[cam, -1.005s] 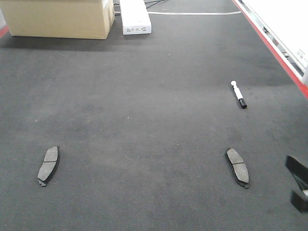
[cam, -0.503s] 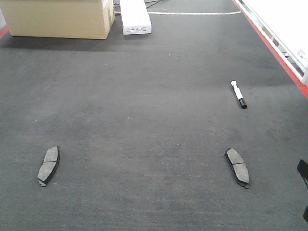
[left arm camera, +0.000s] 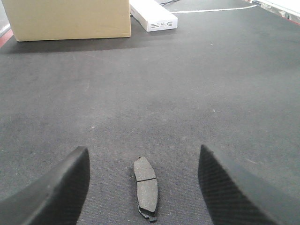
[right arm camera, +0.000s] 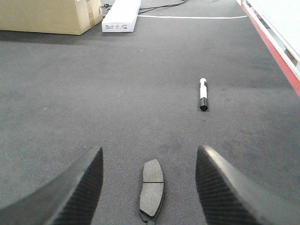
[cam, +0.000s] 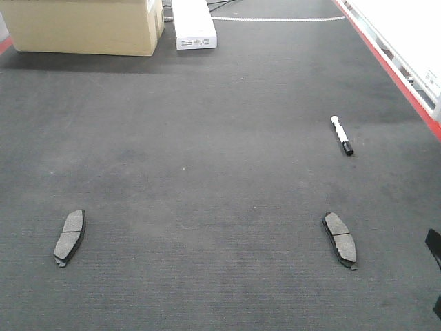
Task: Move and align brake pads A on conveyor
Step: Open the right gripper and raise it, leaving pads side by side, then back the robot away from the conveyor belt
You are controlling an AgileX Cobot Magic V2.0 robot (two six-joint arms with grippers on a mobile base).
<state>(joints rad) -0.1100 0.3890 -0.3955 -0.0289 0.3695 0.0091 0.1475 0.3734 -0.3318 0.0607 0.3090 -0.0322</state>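
The left brake pad (cam: 69,237) and right brake pad (cam: 340,239) lie flat, well apart, on the conveyor (cam: 220,103). The left gripper (left arm camera: 144,154) and right gripper (right arm camera: 150,152) hover with jaws spread, each framing its pad without touching.

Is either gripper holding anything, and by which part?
Nothing is held. The left gripper and right gripper are open; the left brake pad and right brake pad lie on the conveyor.

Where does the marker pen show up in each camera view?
Front view: the marker pen lies right of centre on the belt.
Left wrist view: not in it.
Right wrist view: the pen lies beyond the brake pad, slightly right of centre.
Shared landmark: the long white box at the far end, seen in all three.
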